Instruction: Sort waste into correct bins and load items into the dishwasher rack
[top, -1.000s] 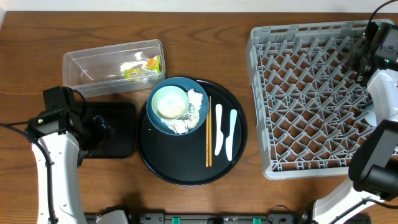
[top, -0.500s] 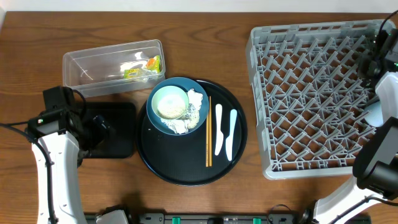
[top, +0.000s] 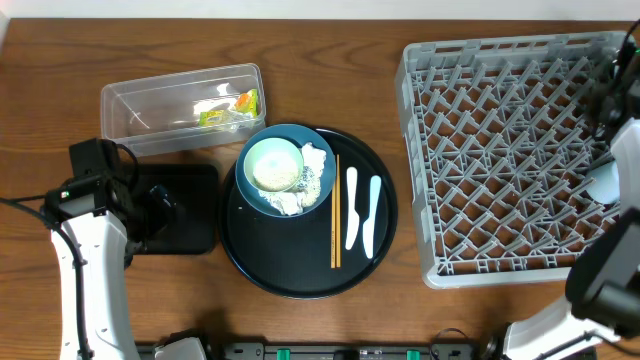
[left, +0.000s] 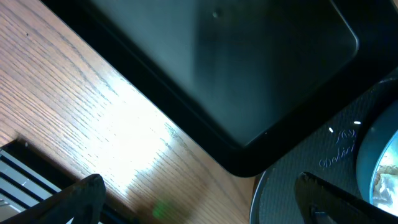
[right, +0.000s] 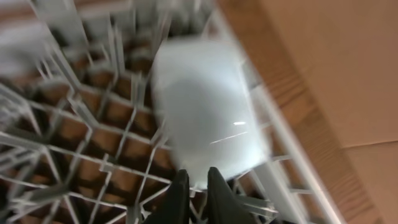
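The grey dishwasher rack (top: 414, 150) fills the right side. A pale light blue cup (top: 603, 184) lies in it at its right edge, and shows blurred in the right wrist view (right: 205, 106). My right gripper (top: 606, 98) (right: 196, 186) is shut just above the rack, with the cup close ahead of its tips. The dark blue plate (top: 322, 190) carries the pale green bowl (top: 273, 165) and white tissue scraps (top: 311, 160). Two orange chopsticks (top: 335, 212) and two white utensils (top: 361, 205) lie beside it. My left gripper (top: 160, 206) (left: 205, 205) is open and empty over the black tray (top: 195, 215) (left: 249, 62).
The clear tub (top: 130, 105) at the back left holds a yellow-green wrapper (top: 228, 108). The plate, chopsticks and utensils lie on the large round black tray (top: 300, 275), whose rim shows in the left wrist view (left: 311, 180). Bare wood lies between the round tray and the rack.
My right arm has swung to the right, towards the rack's right edge. The cup has stayed in place. The left arm has not moved.
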